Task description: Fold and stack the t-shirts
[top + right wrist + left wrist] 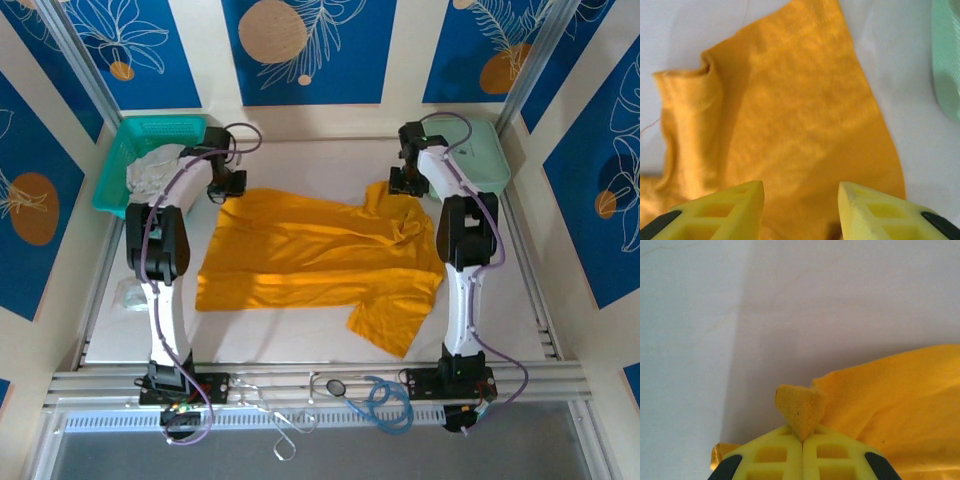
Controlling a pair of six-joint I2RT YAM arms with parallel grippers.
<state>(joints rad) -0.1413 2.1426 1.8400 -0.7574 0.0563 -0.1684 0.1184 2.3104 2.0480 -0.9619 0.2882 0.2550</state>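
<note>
Mustard t-shirt (pixel 310 255) spread at centre; left gripper (pixel 802 440) clamped on its corner (pixel 800 407) at ten o'clock, right gripper (pixel 801 200) apart over sleeve (pixel 790 100) at two o'clock; risk: thin pinch slipping free under pull.

No words, numbers, labels or brand names can be read anywhere. The mustard-orange soft cloth t-shirt (pixel 320 255) is plain. The blue wall panels (pixel 305 50) show white leaf drawings, not letters.
</note>
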